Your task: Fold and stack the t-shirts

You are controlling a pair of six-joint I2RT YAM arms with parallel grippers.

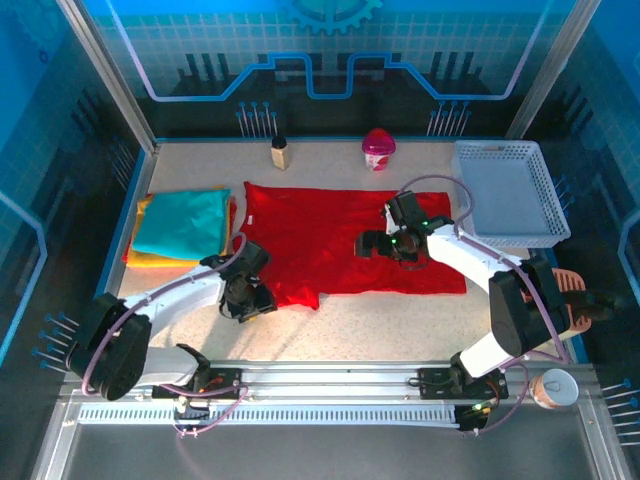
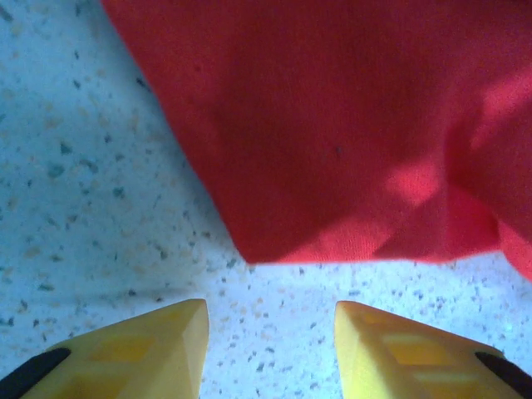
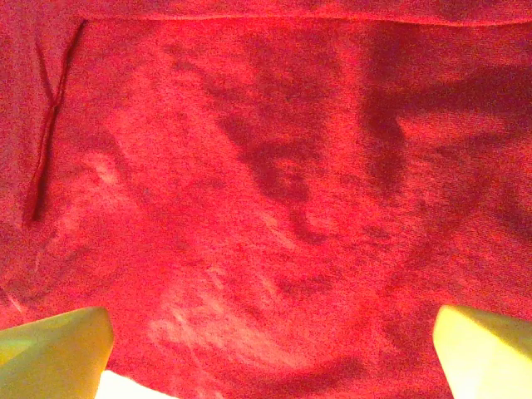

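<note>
**Speckled tabletop (image 1: pixel 400 320), red t-shirt (image 1: pixel 330 235) laid flat**

Red t-shirt's spread across the middle, a bit rumpled at the near-left corner. Left hand (image 2: pixel 270 312) is released, fingers apart over bare tabletop just off that corner. Right hand (image 3: pixel 270 320) is spread wide over the cloth, gripping nothing. Teal tee (image 1: pixel 185 222) sits folded on a yellow one (image 1: pixel 160 261), far left.

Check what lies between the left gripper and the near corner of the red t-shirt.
Just bare speckled tabletop, as the left wrist view shows. The left gripper is open, just short of the corner of the red t-shirt, not touching it.
</note>
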